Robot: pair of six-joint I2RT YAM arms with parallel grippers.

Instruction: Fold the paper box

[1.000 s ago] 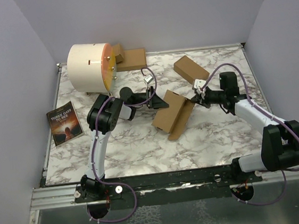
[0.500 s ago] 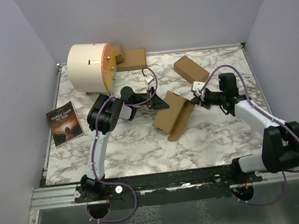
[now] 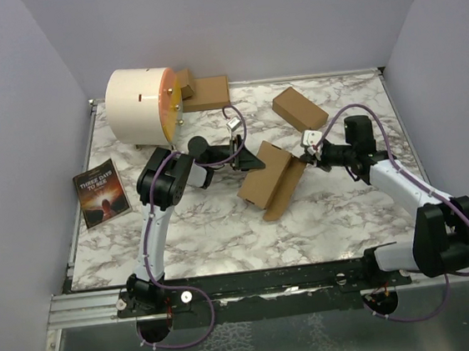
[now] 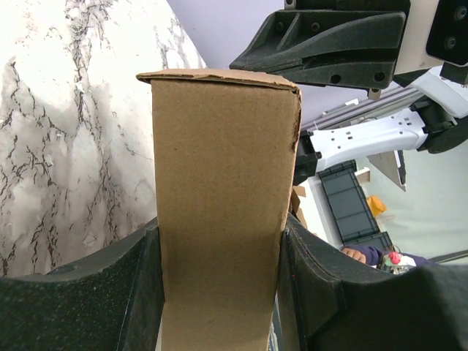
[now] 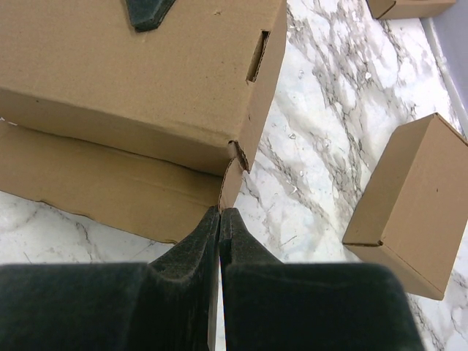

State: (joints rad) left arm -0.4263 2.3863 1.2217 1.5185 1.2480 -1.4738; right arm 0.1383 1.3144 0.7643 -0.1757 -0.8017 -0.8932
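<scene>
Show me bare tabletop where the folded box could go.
Widest: the near strip of the table, between the paper box and the table's front edge. Also the far right corner beyond the closed carton. Crowded: the middle, where the left gripper and right gripper meet the box, and the far left corner around the white drum.

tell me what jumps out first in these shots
A half-folded brown paper box sits mid-table, clamped across its width by the left tool, while the shut right tool noses at its flap corner. At the back left lies a big cream drum with an orange face.
</scene>
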